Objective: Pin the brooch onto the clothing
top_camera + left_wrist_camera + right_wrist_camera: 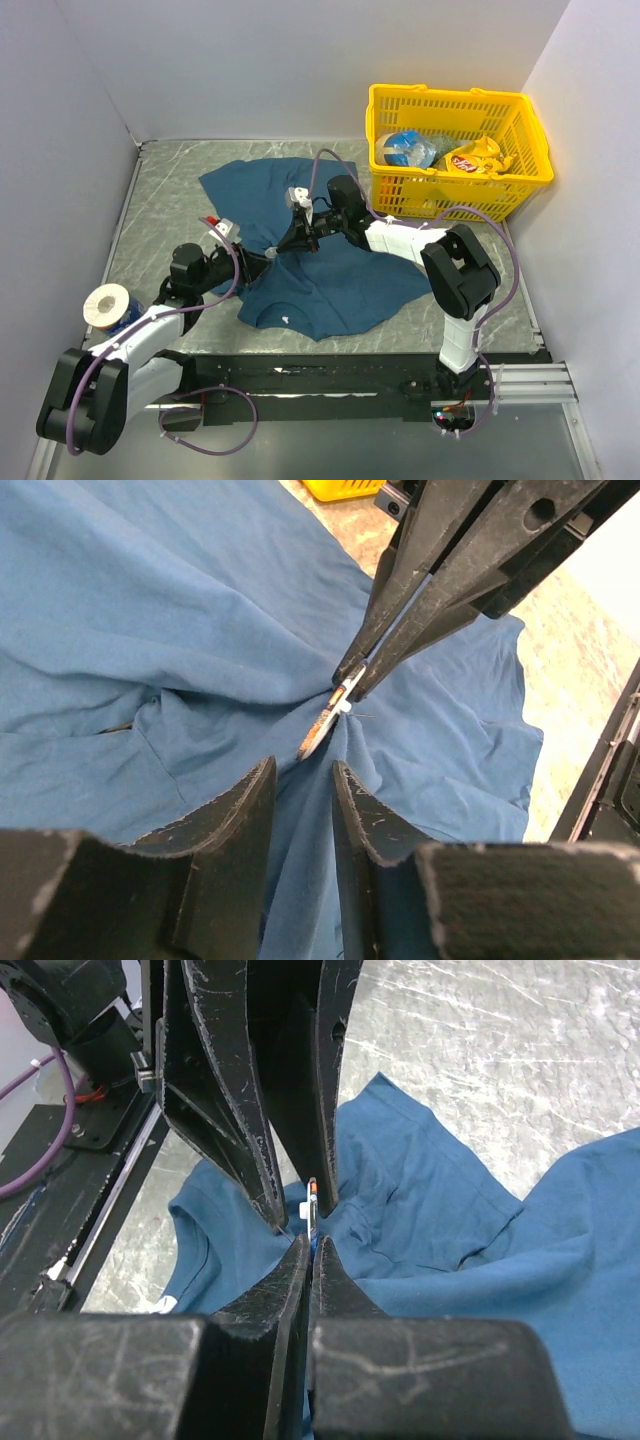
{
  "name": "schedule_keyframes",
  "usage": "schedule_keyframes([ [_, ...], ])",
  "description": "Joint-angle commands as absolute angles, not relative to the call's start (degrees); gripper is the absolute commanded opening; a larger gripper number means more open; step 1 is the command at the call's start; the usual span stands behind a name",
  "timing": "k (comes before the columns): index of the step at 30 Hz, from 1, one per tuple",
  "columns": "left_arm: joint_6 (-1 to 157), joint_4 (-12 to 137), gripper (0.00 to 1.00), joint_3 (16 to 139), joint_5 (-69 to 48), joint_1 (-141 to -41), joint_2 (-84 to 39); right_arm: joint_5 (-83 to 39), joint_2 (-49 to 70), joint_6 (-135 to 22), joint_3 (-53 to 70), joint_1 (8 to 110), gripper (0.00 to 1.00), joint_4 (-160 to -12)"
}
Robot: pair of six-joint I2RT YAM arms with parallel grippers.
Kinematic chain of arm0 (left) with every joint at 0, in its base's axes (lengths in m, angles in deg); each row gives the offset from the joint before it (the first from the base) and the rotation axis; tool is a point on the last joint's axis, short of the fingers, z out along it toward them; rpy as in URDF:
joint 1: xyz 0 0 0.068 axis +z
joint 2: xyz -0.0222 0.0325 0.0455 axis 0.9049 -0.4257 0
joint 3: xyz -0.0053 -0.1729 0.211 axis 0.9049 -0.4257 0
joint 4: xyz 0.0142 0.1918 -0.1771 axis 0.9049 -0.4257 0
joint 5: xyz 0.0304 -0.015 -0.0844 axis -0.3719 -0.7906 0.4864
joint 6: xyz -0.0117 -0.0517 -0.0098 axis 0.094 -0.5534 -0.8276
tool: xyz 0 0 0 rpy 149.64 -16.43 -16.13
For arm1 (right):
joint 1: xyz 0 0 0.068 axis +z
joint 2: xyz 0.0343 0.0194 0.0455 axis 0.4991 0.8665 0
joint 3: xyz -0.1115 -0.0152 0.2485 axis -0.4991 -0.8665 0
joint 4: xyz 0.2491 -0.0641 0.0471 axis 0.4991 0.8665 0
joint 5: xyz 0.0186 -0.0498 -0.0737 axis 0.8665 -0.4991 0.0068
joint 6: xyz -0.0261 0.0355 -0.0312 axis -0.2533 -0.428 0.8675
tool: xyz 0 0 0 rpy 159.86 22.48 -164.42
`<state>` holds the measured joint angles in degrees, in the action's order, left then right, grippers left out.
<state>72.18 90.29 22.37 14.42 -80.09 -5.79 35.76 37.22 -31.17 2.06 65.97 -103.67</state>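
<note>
Right tool [352,680]: clamped on brooch [325,723], which touches the T-shirt [150,610].
Left tool [303,780]: narrow gap, closing around T-shirt fold beside brooch.

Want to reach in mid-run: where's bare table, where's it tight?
Bare table: between left wall and T-shirt; the strip behind the shirt along the back wall; right of the right arm, below the yellow basket. Tight: mid-shirt, where left hand and right hand meet at the brooch, and near left around the tape roll.
</note>
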Motion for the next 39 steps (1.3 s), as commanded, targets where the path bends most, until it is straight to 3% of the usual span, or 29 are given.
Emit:
schedule_keyframes([
  [1,72.9,94.2,0.33,24.3,17.2,-79.7,-6.3,35.7,37.4,-30.4,4.7,66.2,0.00,-104.4],
  [18,72.1,97.4,0.26,24.7,17.0,-79.4,-7.4,35.9,37.7,-30.1,5.2,66.2,0.00,-103.3],
  [21,72.1,97.3,0.19,25.7,18.3,-79.4,-9.4,35.9,37.7,-30.0,5.3,66.2,0.00,-103.3],
  [24,71.7,97.9,0.01,26.3,19.8,-79.4,-10.8,35.7,37.7,-30.1,5.2,66.2,0.00,-103.3],
  [28,72.0,97.2,0.01,26.4,20.0,-79.4,-11.3,35.3,37.6,-29.7,6.0,65.9,0.00,-102.2],
  [31,72.6,96.4,0.01,26.1,19.3,-79.3,-9.9,35.1,37.5,-29.9,6.5,65.4,0.17,-101.7],
  [32,73.0,96.3,0.01,26.0,19.1,-79.4,-9.4,35.1,37.0,-29.9,6.4,65.4,0.31,-101.7],
  [34,73.6,96.7,0.01,25.4,19.0,-79.3,-7.7,34.5,36.3,-29.8,5.0,64.9,0.45,-102.5],
  [35,73.7,96.7,0.01,25.2,18.7,-79.3,-7.1,34.2,35.2,-29.5,4.3,64.7,0.57,-103.2],
  [39,74.6,95.2,0.01,24.6,17.9,-79.3,-5.0,33.2,31.5,-29.2,-2.0,62.2,0.80,-107.8],
])
